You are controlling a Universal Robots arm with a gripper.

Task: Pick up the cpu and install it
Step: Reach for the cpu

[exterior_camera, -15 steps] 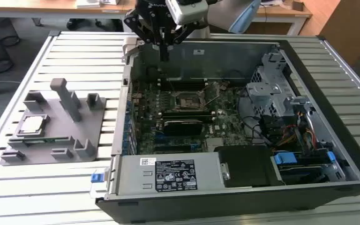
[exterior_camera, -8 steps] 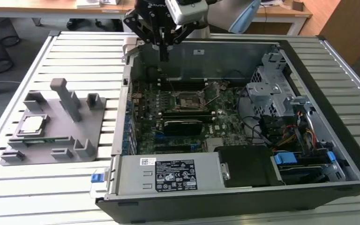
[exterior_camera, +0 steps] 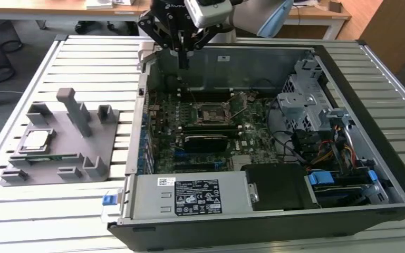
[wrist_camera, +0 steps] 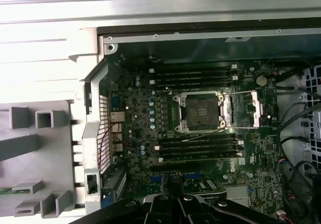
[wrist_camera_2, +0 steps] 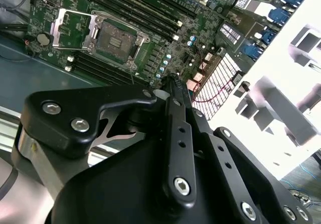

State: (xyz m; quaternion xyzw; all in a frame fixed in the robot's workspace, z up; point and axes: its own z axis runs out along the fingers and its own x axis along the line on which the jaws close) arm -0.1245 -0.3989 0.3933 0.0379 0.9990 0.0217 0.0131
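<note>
The cpu [exterior_camera: 35, 139], a flat silver square, lies on the grey fixture [exterior_camera: 76, 150] on the exterior view's left, outside the computer case. My gripper [exterior_camera: 183, 62] hangs over the far wall of the open case [exterior_camera: 371, 105], well away from the cpu, its thin fingers closed together with nothing between them. The gripper's black linkage [wrist_camera_2: 173, 86] shows in both wrist views. The motherboard socket [exterior_camera: 210, 112] stands uncovered [wrist_camera: 200, 112], its metal load plate [wrist_camera_2: 72, 28] swung open beside it.
Memory slots [wrist_camera: 193, 76] flank the socket on both sides. A drive cage [exterior_camera: 305, 95] and cables [exterior_camera: 329, 153] fill the case on the exterior view's right; the power supply [exterior_camera: 188, 195] sits at its near edge. A green memory stick [exterior_camera: 44, 157] lies on the fixture.
</note>
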